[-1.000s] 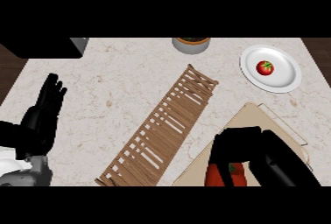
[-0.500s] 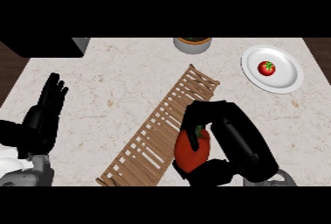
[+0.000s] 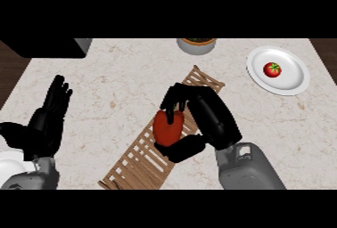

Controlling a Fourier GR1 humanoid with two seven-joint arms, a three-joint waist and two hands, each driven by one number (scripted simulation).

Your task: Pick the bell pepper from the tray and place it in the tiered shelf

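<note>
A red bell pepper (image 3: 167, 129) sits in my right hand (image 3: 204, 113), whose fingers and thumb curl round it. Hand and pepper hover over the middle of the wooden slatted tiered shelf (image 3: 135, 164), which lies diagonally across the counter. I cannot tell whether the pepper touches the slats. The tray is no longer at the lower right. My left hand (image 3: 46, 120) rests open at the left edge, fingers up.
A white plate (image 3: 293, 82) with a tomato (image 3: 273, 69) lies at the far right. A grey pot (image 3: 196, 44) stands at the counter's back edge. A dark block (image 3: 46, 46) fills the back left corner.
My right hand has carried the pepper from the tray at the lower right, leftward and away from me, onto the middle of the shelf. The left hand stays still.
</note>
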